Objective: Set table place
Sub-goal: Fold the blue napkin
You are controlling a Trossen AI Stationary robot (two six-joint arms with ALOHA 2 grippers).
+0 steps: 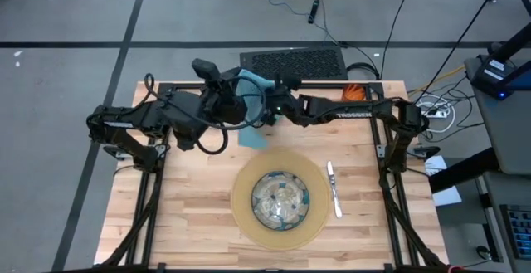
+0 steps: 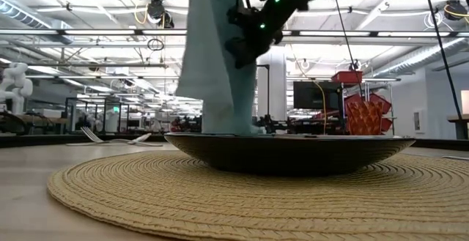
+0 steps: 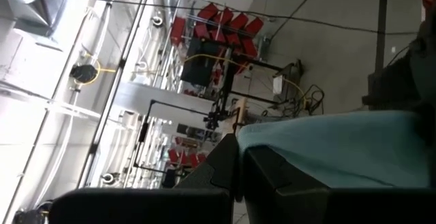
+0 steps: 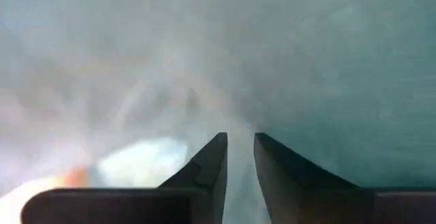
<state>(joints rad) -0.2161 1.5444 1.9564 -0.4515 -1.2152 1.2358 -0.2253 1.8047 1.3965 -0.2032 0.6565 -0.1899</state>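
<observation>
Workshop floor, grey, cables strewn at upper centre of the high view; light wooden bench [image 1: 191, 223] fills the lower middle. Round tan mat [image 1: 279, 197] sits at lower centre of the bench, patterned glass bowl [image 1: 280, 199] centred on it. Knife [image 1: 333, 188] lies just beside the mat's right edge, long axis running top to bottom of the frame. Something orange [image 1: 354, 92] sits at the bench's upper right corner, partly hidden by the arm; cannot tell what it is.

Both arms meet above the upper middle of the bench. Teal napkin [image 1: 251, 107] hangs between them, lifted clear of the wood, its lower edge draping toward the mat's upper left. In the low view the cloth [image 2: 212, 58] falls as a tall vertical sheet behind the bowl's [image 2: 286, 153] far rim.

Left hand [image 1: 226, 99]: closed, the napkin edge [image 3: 340, 146] pinched at its fingertips. Right hand [image 1: 270, 109]: narrowly parted jaws closed on the cloth; its wrist view is filled with teal fabric [image 4: 327, 67].

Judgement: the napkin is held stretched between two grips, its long axis hanging downward. The free spot left of the mat lies below and left of both hands; the left arm is nearer it. Lowering there without dragging cloth across the bowl seems the crux.
</observation>
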